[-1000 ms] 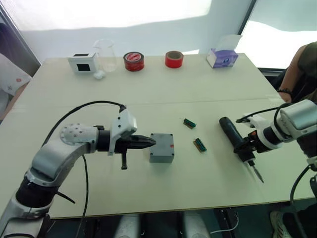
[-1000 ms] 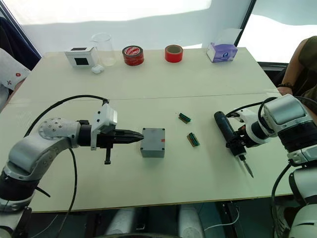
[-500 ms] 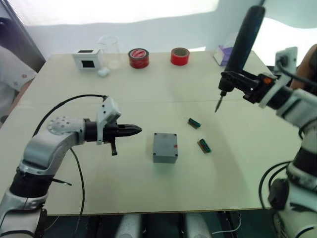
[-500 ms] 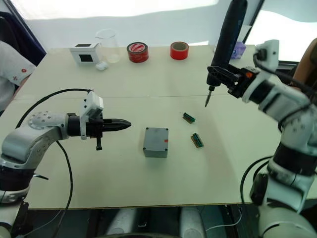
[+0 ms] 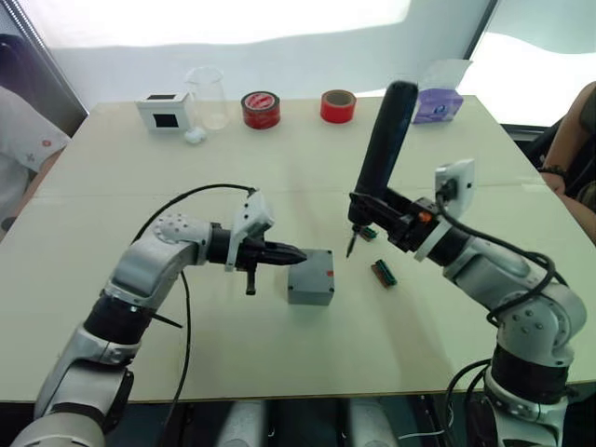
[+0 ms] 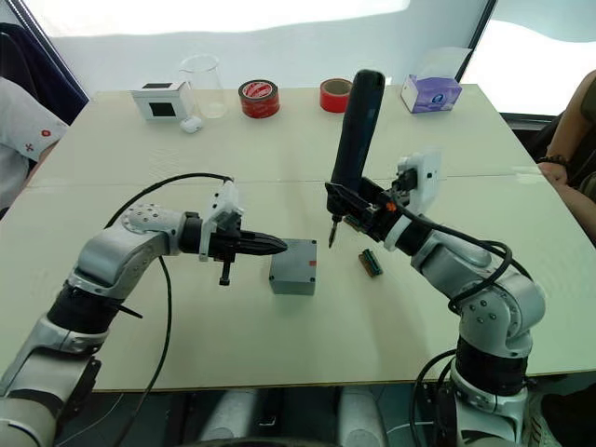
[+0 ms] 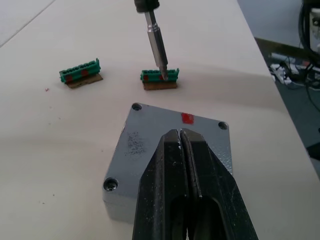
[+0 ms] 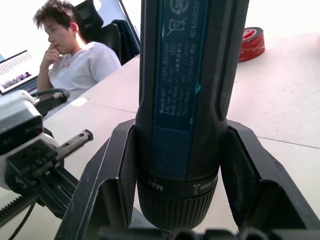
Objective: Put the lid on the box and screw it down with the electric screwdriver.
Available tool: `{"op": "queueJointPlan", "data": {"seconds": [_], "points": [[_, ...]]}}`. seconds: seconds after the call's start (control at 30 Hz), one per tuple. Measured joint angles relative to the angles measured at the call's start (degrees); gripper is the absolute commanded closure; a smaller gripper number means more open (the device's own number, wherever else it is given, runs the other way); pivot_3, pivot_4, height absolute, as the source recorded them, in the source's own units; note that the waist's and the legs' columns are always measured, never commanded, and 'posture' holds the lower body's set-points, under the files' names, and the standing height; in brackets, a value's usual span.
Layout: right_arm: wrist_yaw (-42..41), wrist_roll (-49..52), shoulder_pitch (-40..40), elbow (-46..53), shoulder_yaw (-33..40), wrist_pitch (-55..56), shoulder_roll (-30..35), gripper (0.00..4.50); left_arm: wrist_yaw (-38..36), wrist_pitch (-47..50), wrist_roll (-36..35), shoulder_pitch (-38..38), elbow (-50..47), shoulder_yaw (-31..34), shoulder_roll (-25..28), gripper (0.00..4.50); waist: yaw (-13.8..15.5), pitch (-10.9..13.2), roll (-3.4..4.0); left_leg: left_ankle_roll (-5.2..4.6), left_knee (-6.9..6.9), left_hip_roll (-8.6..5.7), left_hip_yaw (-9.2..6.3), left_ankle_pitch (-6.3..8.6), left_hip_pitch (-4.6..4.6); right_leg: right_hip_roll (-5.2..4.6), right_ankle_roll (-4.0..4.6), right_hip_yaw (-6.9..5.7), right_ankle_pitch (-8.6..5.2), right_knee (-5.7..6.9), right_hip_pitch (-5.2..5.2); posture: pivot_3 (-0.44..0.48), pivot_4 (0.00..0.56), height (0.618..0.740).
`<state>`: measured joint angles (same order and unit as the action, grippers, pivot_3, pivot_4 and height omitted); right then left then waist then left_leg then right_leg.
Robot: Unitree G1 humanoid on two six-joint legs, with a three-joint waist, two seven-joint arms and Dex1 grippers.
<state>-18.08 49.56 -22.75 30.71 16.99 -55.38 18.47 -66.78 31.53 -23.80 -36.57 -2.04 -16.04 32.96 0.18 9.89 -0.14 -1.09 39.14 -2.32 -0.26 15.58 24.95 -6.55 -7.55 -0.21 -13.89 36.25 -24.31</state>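
The grey box [image 5: 310, 277] stands mid-table with the lid [image 7: 175, 131] on it, red mark up and screw holes at the corners. My left gripper [image 5: 296, 253] is shut, holding nothing, its tips over the lid's left edge; whether they touch it I cannot tell. My right gripper [image 5: 372, 210] is shut on the electric screwdriver [image 5: 384, 144], which stands nearly upright just right of the box. Its bit [image 7: 156, 45] points down, a little above the table beyond the lid's far corner. The right wrist view has the tool's dark blue body [image 8: 185, 100] clamped between black fingers [image 8: 112, 175].
Two green connectors [image 5: 383, 273] [image 5: 365, 233] lie right of the box, under the right arm. Along the far edge stand a white box with a black screen [image 5: 165, 111], a glass beaker [image 5: 207, 96], two red tape rolls [image 5: 261, 109] [image 5: 338, 105] and a purple tissue box [image 5: 438, 104]. People sit at both sides.
My right arm lifted the screwdriver from low over the table's right side, stood it upright, then brought it left and down beside the box. My left gripper drew back, then returned to the lid.
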Motion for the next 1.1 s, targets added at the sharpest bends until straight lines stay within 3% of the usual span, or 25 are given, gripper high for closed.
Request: {"op": "queueJointPlan", "data": {"seconds": [0.2, 0.67, 1.1], "points": [[1.22, -1.54, 2.55, 0.72, -5.69, 4.02, -2.31, 2.73, -0.17, -6.20, 5.62, -0.57, 4.10, -3.01, -2.15, 4.50, 0.07, -0.01, 0.00, 0.00, 0.00, 0.01, 0.00, 0.00, -0.02, 0.01, 0.00, 0.01, 0.00, 0.00, 0.02, 0.000, 0.150, 0.740], [1.84, -10.21, 3.80, -1.42, -11.02, 14.23, -3.30, 2.73, -0.77, -6.15, 6.34, -0.63, 4.13, -2.79, -2.39, 4.50, 0.07, -0.02, 0.00, 0.00, 0.01, 0.01, -0.01, 0.00, -0.04, 0.01, 0.00, 0.01, 0.00, 0.01, 0.02, 0.000, 0.150, 0.740], [-2.64, -16.54, 6.46, -2.69, -14.82, 21.81, -1.48, 2.73, -0.59, -5.81, 7.19, -0.64, 3.41, -2.83, -2.28, 4.50, 0.12, -0.02, -0.01, 0.00, 0.01, 0.01, -0.02, 0.00, -0.09, 0.02, 0.00, 0.00, 0.00, 0.01, 0.09, 0.000, 0.150, 0.740]]}}
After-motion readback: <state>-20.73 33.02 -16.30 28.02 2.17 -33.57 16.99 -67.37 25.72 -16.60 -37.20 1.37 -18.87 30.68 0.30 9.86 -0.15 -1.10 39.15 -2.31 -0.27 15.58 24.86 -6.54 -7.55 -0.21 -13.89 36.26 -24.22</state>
